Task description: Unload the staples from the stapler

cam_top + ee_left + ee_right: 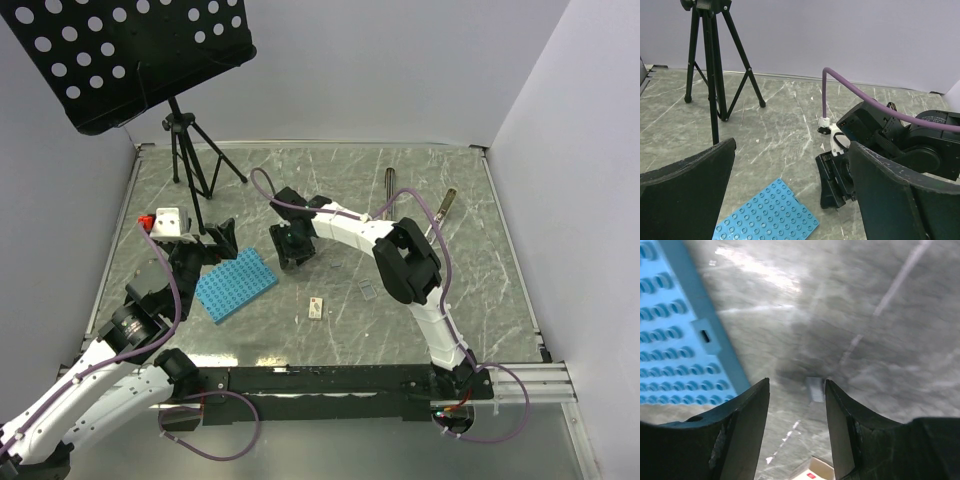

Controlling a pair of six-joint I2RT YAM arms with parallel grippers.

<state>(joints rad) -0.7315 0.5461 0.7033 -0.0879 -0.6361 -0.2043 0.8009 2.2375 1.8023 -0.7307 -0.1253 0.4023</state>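
A grey-green marbled worktop [340,185], veined with pale streaks and edged by a thin metal rim [310,145], sat boxed in by plain pale walls [400,60] at the back and both sides. A black tripod [179,124] stood near its far left corner under a tilted black panel [130,50] pierced with round holes, and an aluminium rail [535,385] ran along the near right edge. Soft, even light left faint glare on the stone.

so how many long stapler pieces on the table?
2: dark stapler body near the far edge; brassy bar just right of it. More may be hidden.
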